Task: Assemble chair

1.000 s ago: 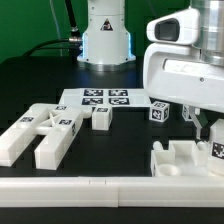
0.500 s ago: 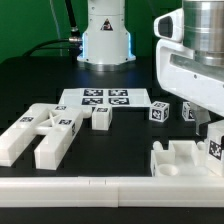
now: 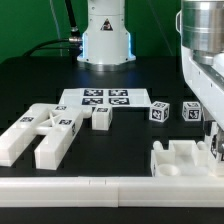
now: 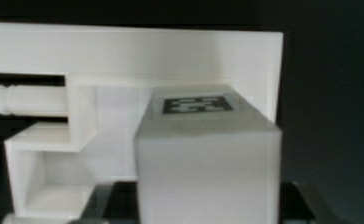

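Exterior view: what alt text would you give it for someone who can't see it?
A white robot arm hangs at the exterior view's right over a notched white chair part on a black table. Long tagged blocks lie at the exterior view's left, with a marker board and two small cubes farther back.
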Controlling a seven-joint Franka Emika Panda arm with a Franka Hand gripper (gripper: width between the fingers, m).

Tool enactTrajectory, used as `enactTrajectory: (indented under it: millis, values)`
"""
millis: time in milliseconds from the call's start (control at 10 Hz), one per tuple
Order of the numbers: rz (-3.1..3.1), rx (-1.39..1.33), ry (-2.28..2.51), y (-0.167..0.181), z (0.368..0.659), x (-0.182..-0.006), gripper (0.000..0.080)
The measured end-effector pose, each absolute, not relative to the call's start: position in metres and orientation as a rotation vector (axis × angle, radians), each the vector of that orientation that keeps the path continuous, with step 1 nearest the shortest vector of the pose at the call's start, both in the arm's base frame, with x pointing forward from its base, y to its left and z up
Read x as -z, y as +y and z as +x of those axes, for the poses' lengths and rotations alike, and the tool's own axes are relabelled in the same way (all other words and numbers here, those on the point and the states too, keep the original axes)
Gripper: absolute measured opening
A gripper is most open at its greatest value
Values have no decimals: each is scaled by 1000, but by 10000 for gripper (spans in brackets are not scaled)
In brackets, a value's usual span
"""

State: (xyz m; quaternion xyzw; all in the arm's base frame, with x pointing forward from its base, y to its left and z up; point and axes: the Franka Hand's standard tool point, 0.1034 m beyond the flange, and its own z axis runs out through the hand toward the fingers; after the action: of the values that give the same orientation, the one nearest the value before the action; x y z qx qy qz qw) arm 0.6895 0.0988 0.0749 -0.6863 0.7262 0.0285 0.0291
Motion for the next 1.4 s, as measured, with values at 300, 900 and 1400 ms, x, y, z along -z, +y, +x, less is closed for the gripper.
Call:
enactTrajectory:
  millis: [300, 900, 1400]
  values:
    - [-2292, -79, 2053, 104, 689, -77, 609]
    - [-2704, -39, 1436, 110, 689, -81, 648]
    - [-3076, -20, 532, 114, 685, -83, 648]
